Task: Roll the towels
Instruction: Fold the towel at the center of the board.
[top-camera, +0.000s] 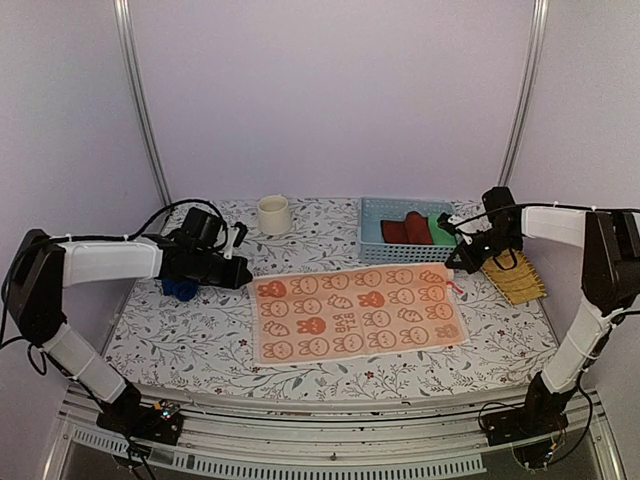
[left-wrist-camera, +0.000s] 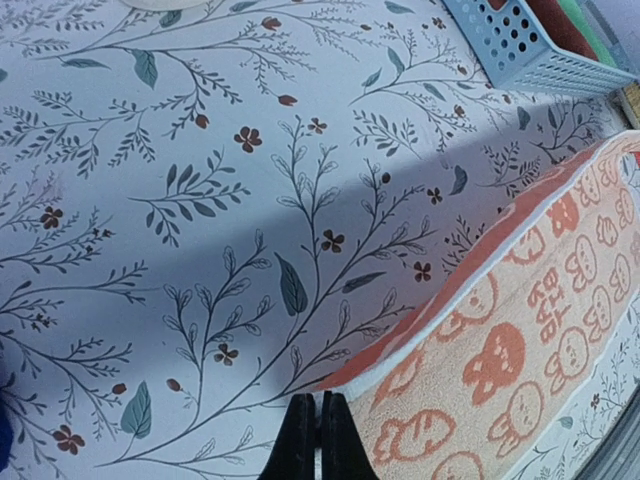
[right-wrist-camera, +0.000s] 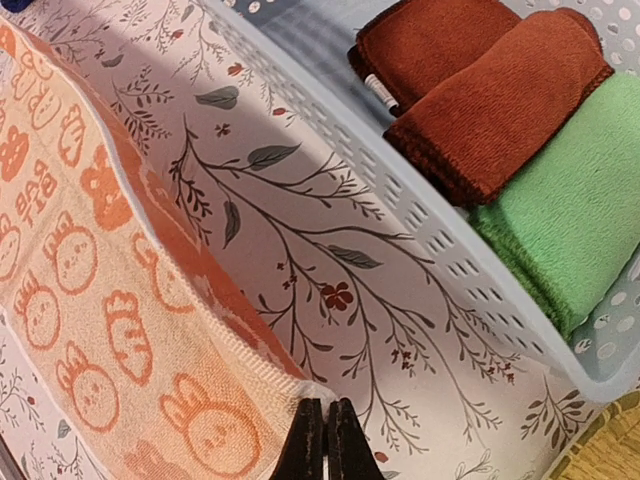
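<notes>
Left tool (left-wrist-camera: 319, 402) and right tool (right-wrist-camera: 327, 406) both clenched, holding the orange towel's (top-camera: 355, 310) far corners; unopened, they keep hold of it.

Blue towel (top-camera: 178, 291) mostly hidden beneath the left arm (top-camera: 110, 260) — shape unclear

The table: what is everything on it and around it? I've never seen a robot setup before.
orange towel: one, pale orange with darker orange bunnies, far edge lifted, mid-table
blue towel: one, royal blue, partly hidden under left arm
cup: one, cream, far side
basket: one, light blue, far right
red cloth: count unclear, red, in basket
green cloth: one, green, in basket
mat: one, yellow, right edge
table: one, floral
left gripper: shut, black, towel's far-left corner
right gripper: shut, black, far-right corner
</notes>
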